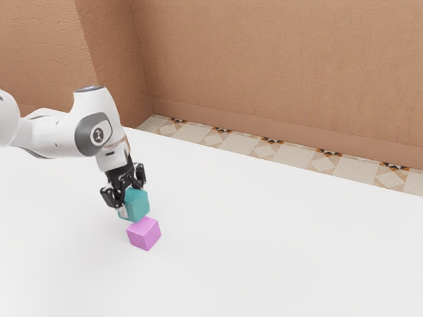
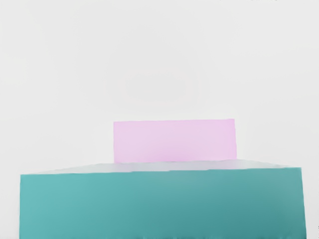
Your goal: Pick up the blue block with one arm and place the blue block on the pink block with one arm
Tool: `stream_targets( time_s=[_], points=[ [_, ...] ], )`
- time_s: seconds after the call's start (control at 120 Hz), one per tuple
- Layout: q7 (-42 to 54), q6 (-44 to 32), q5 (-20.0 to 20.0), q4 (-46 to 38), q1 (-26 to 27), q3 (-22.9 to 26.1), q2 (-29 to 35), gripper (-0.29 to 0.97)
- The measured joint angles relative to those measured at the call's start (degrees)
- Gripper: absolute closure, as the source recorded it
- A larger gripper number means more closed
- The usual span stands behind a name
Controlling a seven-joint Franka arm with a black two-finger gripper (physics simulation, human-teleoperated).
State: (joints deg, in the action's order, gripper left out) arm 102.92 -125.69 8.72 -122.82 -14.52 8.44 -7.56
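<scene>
white flat table (image 1: 277,231): blocks sit well in from every edge, with open room all round.
white jointed robot arm (image 1: 59,132): enters from the exterior view's left.
black two-finger gripper (image 1: 127,193): pinching the teal-blue cubic block (image 1: 137,205) from two sides, held just above the pink cubic block (image 1: 145,232), apparently lined up for lowering; whether they touch cannot be told.

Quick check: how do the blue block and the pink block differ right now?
Colour: the blue block renders teal, the pink block pale pink. State: the blue block is clamped in the gripper, the pink block is free. Support: the blue block hangs over the pink block, which rests on the table. Both are plain cubes of similar size.
</scene>
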Motion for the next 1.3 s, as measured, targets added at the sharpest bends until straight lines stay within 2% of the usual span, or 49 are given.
stream_targets(
  time_s=[0.342,0.517,0.675,0.775,0.892,0.975,1.033,1.192,1.3],
  points=[
    [-7.2,-0.1,-0.1,-1.7,1.0,0.3,0.2,0.31],
    [-9.4,0.1,-0.6,-1.9,1.2,1.4,0.2,0.15],
    [-10.9,0.3,-0.8,-1.9,1.1,1.5,0.6,0.07],
    [-11.7,0.5,-0.8,-1.9,1.0,1.8,2.8,0.05],
    [-12.4,2.7,-0.8,-2.0,1.4,2.3,8.8,0.03],
    [-12.9,6.6,-0.9,-1.5,2.0,2.4,14.6,0.02],
    [-13.4,11.3,-1.2,2.0,2.3,2.3,16.9,0.01],
    [-19.1,29.6,-7.3,22.1,5.4,1.9,17.6,0.01],
    [-24.4,37.6,-10.2,27.0,5.1,1.5,17.6,0.0]
  ],
)
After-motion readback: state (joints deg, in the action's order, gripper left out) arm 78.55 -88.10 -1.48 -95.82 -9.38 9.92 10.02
